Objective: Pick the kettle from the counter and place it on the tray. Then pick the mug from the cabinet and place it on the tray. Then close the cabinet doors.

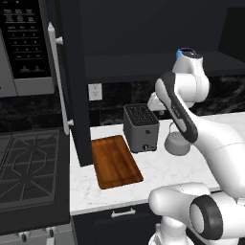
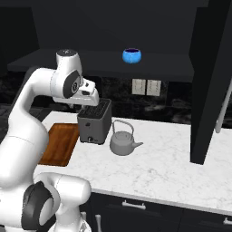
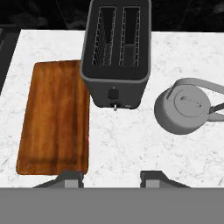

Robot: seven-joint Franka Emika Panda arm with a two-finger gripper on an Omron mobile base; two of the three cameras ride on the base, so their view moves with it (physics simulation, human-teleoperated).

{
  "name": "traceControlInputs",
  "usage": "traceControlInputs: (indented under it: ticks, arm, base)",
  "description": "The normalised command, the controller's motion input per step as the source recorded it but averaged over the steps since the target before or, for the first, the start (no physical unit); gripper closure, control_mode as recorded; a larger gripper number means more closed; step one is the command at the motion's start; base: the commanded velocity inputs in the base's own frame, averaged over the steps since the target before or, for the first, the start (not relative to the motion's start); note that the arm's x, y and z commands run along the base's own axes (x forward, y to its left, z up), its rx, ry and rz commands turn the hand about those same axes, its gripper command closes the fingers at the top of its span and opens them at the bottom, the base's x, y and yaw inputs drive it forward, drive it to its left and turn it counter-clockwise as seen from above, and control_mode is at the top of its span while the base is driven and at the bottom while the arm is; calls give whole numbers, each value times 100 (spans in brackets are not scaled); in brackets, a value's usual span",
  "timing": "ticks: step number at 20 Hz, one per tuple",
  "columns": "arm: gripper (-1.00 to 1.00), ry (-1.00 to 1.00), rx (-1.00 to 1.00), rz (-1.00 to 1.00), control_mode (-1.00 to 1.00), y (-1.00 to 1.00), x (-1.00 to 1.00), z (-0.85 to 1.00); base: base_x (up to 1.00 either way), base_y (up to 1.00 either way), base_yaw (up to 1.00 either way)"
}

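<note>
Your pincer (image 3: 111, 177) hangs high over the table (image 3: 131, 144) with its tips partly parted and nothing between them, looking down at bare marble in front of the toaster (image 3: 116, 48). The kettle (image 3: 186, 110) stands upright on the table just to the right of the toaster, well apart from the empty wooden tray (image 3: 54, 116) on the toaster's far side. To take it well, shift right until the tips straddle the thin arched wire handle (image 2: 123, 124), descend squarely and close on the top of the arch, not the lid; keep clear of the toaster's wall as you come down. In the right base view the spout (image 2: 138, 145) points right, away from the toaster, so the kettle's long axis runs along the table's length. The handle seems to follow that line, though I cannot tell for certain.
</note>
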Motion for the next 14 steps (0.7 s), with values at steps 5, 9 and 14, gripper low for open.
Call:
traceControlInputs:
  ticks: [5,9,14]
  arm:
    - [-100,0,2,0,-100,-10,0,0]
    - [-100,-3,4,-3,-100,-25,-7,-19]
    - [-100,-17,16,-29,-100,-42,-45,-27]
  base:
    - [0,0,0]
    - [0,0,0]
    - [0,0,0]
